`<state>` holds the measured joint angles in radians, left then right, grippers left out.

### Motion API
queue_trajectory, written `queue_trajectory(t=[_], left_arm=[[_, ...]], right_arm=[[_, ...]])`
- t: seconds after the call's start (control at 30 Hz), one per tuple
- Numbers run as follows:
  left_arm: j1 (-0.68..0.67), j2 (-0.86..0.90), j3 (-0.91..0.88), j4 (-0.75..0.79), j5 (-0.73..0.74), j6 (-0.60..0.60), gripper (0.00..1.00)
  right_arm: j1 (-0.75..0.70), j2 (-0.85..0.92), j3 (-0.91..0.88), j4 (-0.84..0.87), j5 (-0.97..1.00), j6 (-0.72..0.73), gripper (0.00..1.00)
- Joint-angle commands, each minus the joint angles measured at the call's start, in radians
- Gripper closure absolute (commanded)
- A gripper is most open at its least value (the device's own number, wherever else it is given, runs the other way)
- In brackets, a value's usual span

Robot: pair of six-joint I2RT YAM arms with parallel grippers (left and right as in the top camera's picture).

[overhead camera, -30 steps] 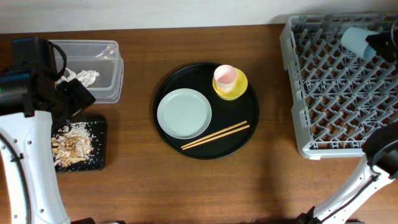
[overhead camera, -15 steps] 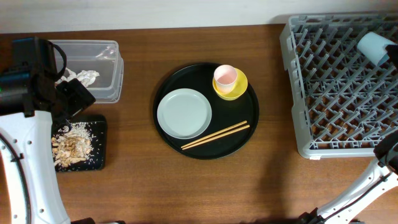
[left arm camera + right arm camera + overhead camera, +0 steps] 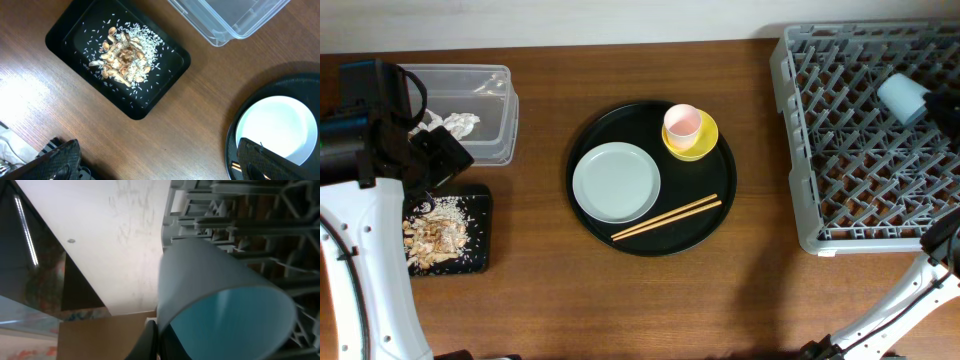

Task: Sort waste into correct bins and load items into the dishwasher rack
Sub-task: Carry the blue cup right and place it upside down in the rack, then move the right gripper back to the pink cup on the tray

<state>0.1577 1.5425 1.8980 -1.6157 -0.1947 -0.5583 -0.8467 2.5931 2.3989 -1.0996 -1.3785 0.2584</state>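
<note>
Carrying light blue cup (image 3: 903,97), right hand (image 3: 156,339) (clamped on its wall) has shifted inward over dishwasher rack (image 3: 840,140), placement likely next; left hand (image 3: 160,162) wide, empty.

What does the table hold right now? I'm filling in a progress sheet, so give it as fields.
left gripper: open, holding nothing
right gripper: shut on light blue cup, over the dishwasher rack
clear tub: napkin inside
flat black tray: food scraps
round black tray: plate, chopsticks, pink cup in yellow bowl
</note>
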Motion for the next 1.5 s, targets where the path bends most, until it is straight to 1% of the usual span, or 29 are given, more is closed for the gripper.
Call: queue_trajectory(t=[0.0, 0.03, 0.1, 0.27, 0.33, 0.4, 0.5, 0.73, 1.03, 1.13, 1.23, 1.37, 1.4, 1.47], left_arm=[[0.003, -0.01, 0.006, -0.002, -0.004, 0.002, 0.01], [0.003, -0.01, 0.006, -0.002, -0.004, 0.002, 0.01], [0.003, -0.01, 0.006, -0.002, -0.004, 0.002, 0.01], [0.003, -0.01, 0.006, -0.002, -0.005, 0.002, 0.01], [0.003, -0.01, 0.006, -0.002, -0.004, 0.002, 0.01], [0.003, -0.01, 0.006, -0.002, -0.005, 0.002, 0.01], [0.003, -0.01, 0.006, -0.002, -0.004, 0.002, 0.01], [0.003, -0.01, 0.006, -0.002, -0.004, 0.002, 0.01], [0.003, -0.01, 0.006, -0.002, -0.004, 0.002, 0.01], [0.003, -0.01, 0.006, -0.002, -0.005, 0.002, 0.01], [0.003, -0.01, 0.006, -0.002, -0.005, 0.002, 0.01], [0.003, -0.01, 0.006, -0.002, -0.004, 0.002, 0.01], [0.003, -0.01, 0.006, -0.002, -0.005, 0.002, 0.01], [0.003, -0.01, 0.006, -0.002, -0.005, 0.002, 0.01]], right_arm=[[-0.018, 0.001, -0.003, 0.037, -0.099, -0.014, 0.96], [-0.012, 0.001, -0.003, 0.068, -0.166, -0.002, 0.96], [0.003, 0.0, -0.002, 0.113, -0.174, 0.079, 0.96], [0.055, 0.0, -0.002, 0.179, -0.174, 0.095, 0.96], [0.085, 0.0, -0.002, 0.238, -0.174, 0.128, 0.96], [0.109, 0.0, -0.002, 0.286, -0.142, 0.174, 0.96], [0.113, 0.001, -0.016, 0.296, -0.065, 0.217, 0.96], [0.103, 0.001, -0.064, 0.296, -0.05, 0.195, 0.96], [0.079, 0.001, -0.066, 0.287, -0.05, 0.195, 0.94], [0.059, 0.001, -0.066, 0.261, -0.051, 0.191, 0.94], [0.032, -0.003, -0.065, 0.198, -0.045, 0.144, 0.93], [-0.007, -0.032, -0.064, 0.043, 0.069, 0.042, 0.87], [-0.014, -0.049, -0.063, -0.009, 0.122, 0.002, 0.84], [-0.024, -0.081, -0.063, -0.06, 0.212, -0.023, 0.82]])
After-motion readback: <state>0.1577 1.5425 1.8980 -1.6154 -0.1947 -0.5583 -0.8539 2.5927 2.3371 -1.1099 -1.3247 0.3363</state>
